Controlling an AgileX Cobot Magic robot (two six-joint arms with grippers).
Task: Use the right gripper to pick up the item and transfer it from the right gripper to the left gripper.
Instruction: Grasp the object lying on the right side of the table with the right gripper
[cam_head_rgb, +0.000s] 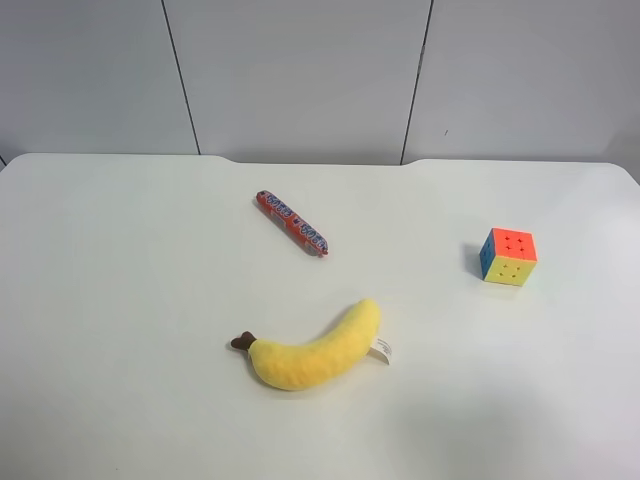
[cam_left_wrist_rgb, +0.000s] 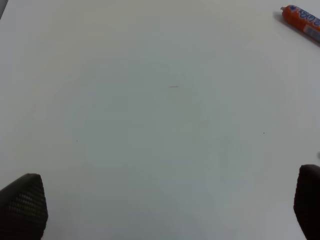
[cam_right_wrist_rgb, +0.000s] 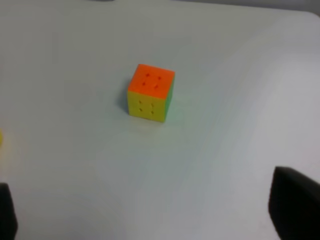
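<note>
My right tool (cam_right_wrist_rgb: 150, 210) stands wide apart w/ nothing between its fingers; only the two dark tips show, cut by the picture edge. The cube (cam_right_wrist_rgb: 150, 92) sits ahead of it on the white desk (cam_head_rgb: 120, 300), well apart from the tips, orange face up and yellow face toward me.

My left tool (cam_left_wrist_rgb: 165, 202) is also apart and empty, over bare desk, w/ one end of the candy stick (cam_left_wrist_rgb: 302, 20) at the far corner of its view.

In the high view the cube is at the right side, alone. The plush banana (cam_head_rgb: 315, 350) is nearer to the middle, and the stick lies beyond it.

Step, as I judge it: the very start, the reach to the cube, no pick-up yet. Next I should go forward and down, turn the wrist so the fingers are square to two opposite cube faces, then close.

Hard to see: neither arm appears in the high view. The right wrist pic is soft. A yellow speck at its edge is maybe the banana, I cannot tell.
</note>
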